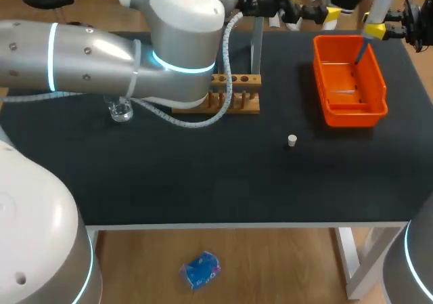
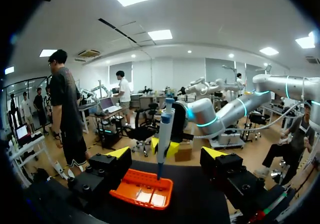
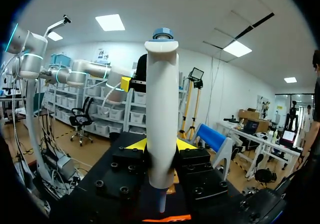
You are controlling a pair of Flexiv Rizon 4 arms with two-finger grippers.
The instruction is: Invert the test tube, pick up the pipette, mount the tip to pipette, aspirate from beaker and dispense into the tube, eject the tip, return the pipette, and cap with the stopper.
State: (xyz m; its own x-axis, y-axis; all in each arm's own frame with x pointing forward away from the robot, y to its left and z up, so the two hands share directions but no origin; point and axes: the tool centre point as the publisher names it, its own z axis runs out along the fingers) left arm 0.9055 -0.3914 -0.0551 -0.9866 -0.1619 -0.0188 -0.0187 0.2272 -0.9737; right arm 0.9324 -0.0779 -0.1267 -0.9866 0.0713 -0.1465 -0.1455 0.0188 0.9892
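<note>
My right tool (image 3: 161, 146) grips the pipette (image 3: 161, 109) over the bin (image 1: 352, 118) at 2 o'clock, left tool (image 2: 167, 154) released; I judge ejecting the tip (image 1: 360, 52) is in hand, pipette return next.

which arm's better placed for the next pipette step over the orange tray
Right. Its pincer is shut on the pipette, which hangs above the orange tray. The left pincer is open and holds nothing, only facing the pipette from beside the tray, so it would likely need a handover first.
</note>
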